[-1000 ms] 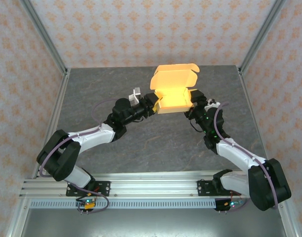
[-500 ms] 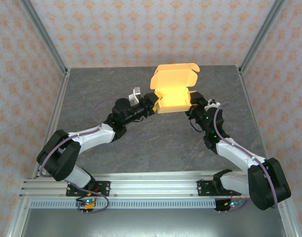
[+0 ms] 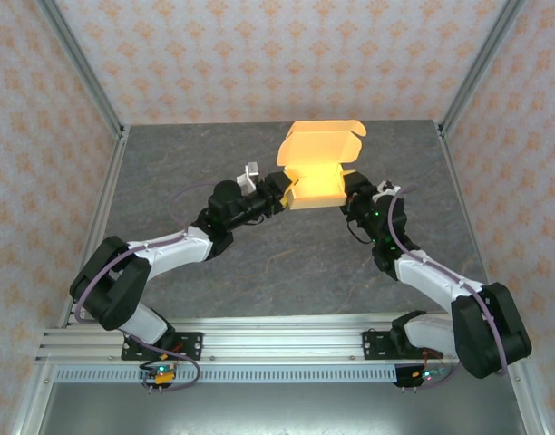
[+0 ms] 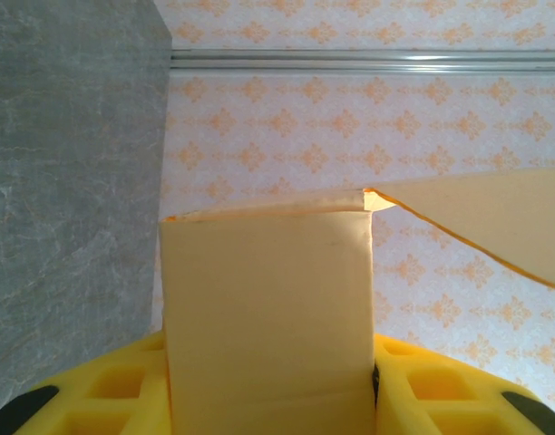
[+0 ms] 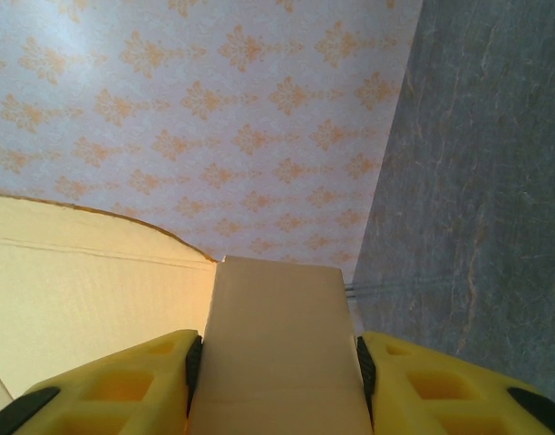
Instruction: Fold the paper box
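Observation:
The paper box (image 3: 317, 181), light orange-tan card, is held well above the grey table at the back centre, its lid (image 3: 320, 143) standing open behind it. My left gripper (image 3: 285, 191) is shut on the box's left end. In the left wrist view that end panel (image 4: 267, 299) fills the gap between the yellow fingers (image 4: 105, 394), and the left gripper (image 4: 268, 385) pinches it. My right gripper (image 3: 351, 188) is shut on the right end. Its end panel (image 5: 277, 326) sits between the black pads (image 5: 194, 362) of the right gripper (image 5: 276, 381).
Patterned wallpaper walls and slanted aluminium posts (image 3: 82, 68) enclose the grey table (image 3: 277, 263). A metal rail (image 3: 268, 340) carrying both arm bases runs along the near edge. A small white part (image 3: 251, 169) sticks up from the left wrist.
The right gripper has moved in to the box's right end and closed its fingers onto the end panel. The left gripper and the box have stayed in place.

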You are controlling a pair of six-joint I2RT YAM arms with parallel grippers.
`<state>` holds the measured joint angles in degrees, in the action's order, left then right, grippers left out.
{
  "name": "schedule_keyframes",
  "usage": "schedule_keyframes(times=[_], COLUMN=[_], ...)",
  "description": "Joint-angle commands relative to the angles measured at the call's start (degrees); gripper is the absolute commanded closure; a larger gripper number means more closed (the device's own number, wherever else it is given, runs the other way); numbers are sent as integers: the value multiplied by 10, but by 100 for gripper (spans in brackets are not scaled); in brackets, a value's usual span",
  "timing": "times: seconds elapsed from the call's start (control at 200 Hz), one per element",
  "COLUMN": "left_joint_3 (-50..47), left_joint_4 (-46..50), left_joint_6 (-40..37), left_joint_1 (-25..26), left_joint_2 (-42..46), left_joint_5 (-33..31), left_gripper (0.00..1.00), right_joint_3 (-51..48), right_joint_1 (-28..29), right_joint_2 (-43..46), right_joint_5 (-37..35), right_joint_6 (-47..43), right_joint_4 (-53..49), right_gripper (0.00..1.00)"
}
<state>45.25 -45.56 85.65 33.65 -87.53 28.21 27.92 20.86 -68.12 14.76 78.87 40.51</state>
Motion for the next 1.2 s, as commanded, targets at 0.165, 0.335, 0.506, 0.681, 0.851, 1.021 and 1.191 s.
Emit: schedule_keyframes(times=[0.165,0.335,0.506,0.681,0.851,1.021,1.191], left_joint_3=[0,-14,-14,-6,2,0,3], left_joint_4=[-19,6,54,96,114,107,132], left_joint_6=[-14,-42,-86,-144,-206,-218,-246], left_joint_1=[-5,-20,-56,-71,-81,-97,-98], left_joint_2=[11,7,-13,-51,-99,-139,-148], left_joint_5=[14,16,53,67,94,124,137], left_gripper=[77,77,76,76,74,72,56], right_joint_3=[-11,8,7,14,33,48,54], right_joint_1=[2,-3,-12,-17,-26,-41,-53], right_joint_2=[-9,-21,-8,20,60,99,96], right_joint_5=[-8,18,42,79,67,42,59], right_joint_6=[-52,-82,-128,-239,-396,-491,-533], right_joint_4=[-60,-85,-101,-179,-305,-376,-372], right_gripper=[71,35,24,22,22,22,22])
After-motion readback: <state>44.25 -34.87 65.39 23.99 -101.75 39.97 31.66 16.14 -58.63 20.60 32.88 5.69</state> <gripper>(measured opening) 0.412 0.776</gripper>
